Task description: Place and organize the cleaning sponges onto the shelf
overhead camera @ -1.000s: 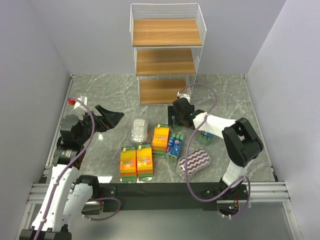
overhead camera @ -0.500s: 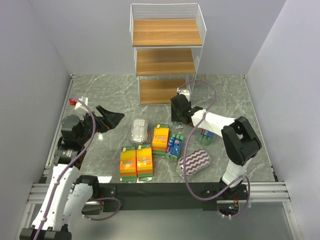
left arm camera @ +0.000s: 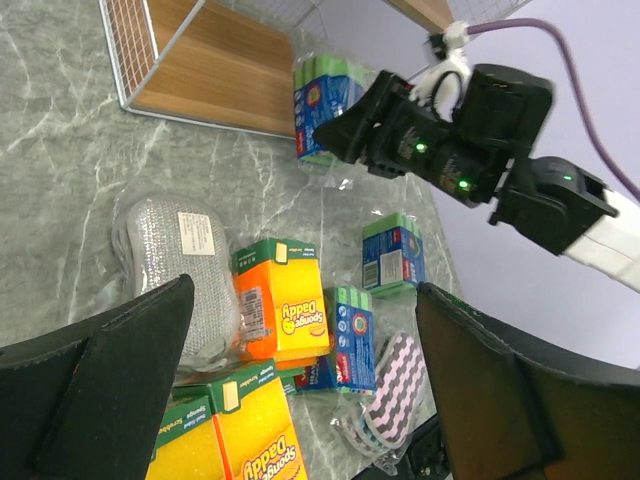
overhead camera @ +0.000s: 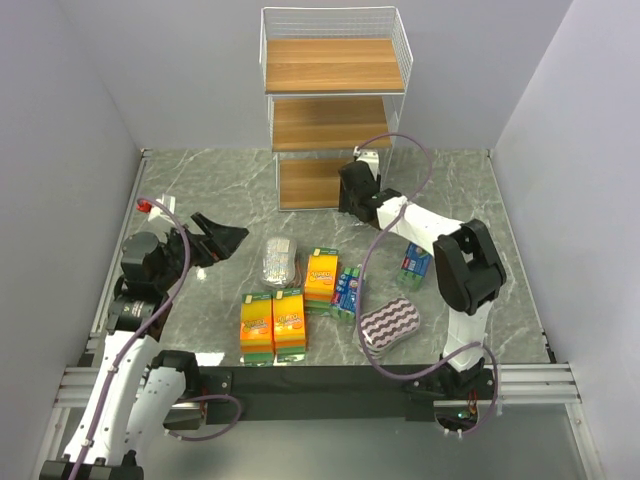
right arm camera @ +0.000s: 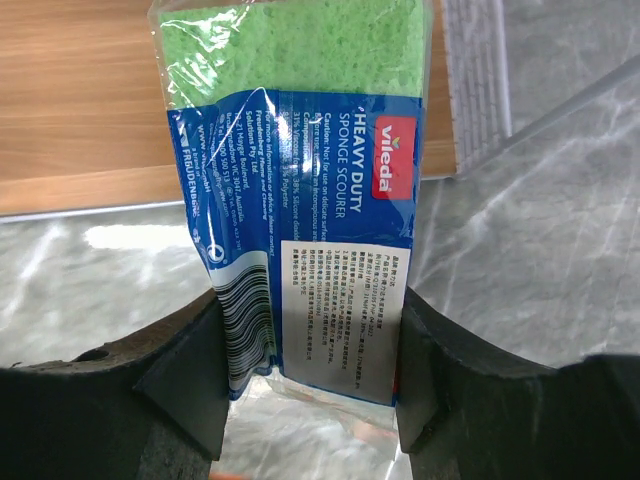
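1. Closest to the near edge of the surface lie two orange-yellow packs (overhead camera: 273, 324) side by side. The purple-white oval (overhead camera: 388, 325) lies toward the near right corner.
2. Just beyond them sit a third orange-yellow pack (overhead camera: 321, 275) and a loose blue-green pack (overhead camera: 349, 290) beside it. The silvery-grey oval (overhead camera: 278, 260) is on their left, and another blue-green pack (overhead camera: 415, 263) lies apart to the right.
3. The left arm (overhead camera: 150, 262) hangs by the left edge, its jaws wide and empty. They point toward the middle of the surface, and the silvery-grey oval is the nearest thing to them.
4. Farther in, the right arm (overhead camera: 420, 225) reaches toward the far edge. Its jaws are closed across the narrow width of the held pack (right arm camera: 300, 200), at its barcode end. The pack's long axis stands up across the jaws.
5. The shelf (overhead camera: 335, 40) stands at the middle of the far edge. Its bottom tier (right arm camera: 80, 100) lies directly ahead of the held pack's green end, near the tier's front right corner. That end seems to overlap the board, though the angle leaves this unsure. The move likely needed is a push forward, and the right arm is far the nearer.
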Motion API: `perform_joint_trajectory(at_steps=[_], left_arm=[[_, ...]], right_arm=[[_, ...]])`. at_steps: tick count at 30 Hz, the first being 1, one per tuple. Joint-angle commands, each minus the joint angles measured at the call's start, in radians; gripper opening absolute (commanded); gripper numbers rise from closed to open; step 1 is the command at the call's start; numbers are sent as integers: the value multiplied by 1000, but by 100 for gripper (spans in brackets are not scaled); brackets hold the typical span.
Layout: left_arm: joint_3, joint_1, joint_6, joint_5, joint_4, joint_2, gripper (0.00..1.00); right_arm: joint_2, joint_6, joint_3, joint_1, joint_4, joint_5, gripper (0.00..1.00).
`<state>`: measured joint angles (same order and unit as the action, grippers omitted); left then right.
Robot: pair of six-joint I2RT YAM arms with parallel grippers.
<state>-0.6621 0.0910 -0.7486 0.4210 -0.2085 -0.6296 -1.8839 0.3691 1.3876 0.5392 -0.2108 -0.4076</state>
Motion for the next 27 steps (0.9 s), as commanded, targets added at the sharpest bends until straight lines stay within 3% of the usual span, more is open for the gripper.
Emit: perform_joint_trajectory(at_steps=[1,2,9,12,18,27], left_arm=[[-13,0,14,-11,3,27,100],[-13,0,14,-13,4,28,99],[-14,0,6,-2,15,21,99],[-8,0,3,2,18,24,100],[2,0,-5,4,23,25,100],[12,0,-11,4,38,30,99]], right_arm=[[-29,-19,40,-22,24,-36,45],[-32,-24,47,-22,25,-33,47],[-32,-25,25,-28,54,-22,87],[-20,-27,13,-28,65,-22,95],[17,-4,-16,-28,59,-48,99],[285,68,-223,-24,67,-16,98]])
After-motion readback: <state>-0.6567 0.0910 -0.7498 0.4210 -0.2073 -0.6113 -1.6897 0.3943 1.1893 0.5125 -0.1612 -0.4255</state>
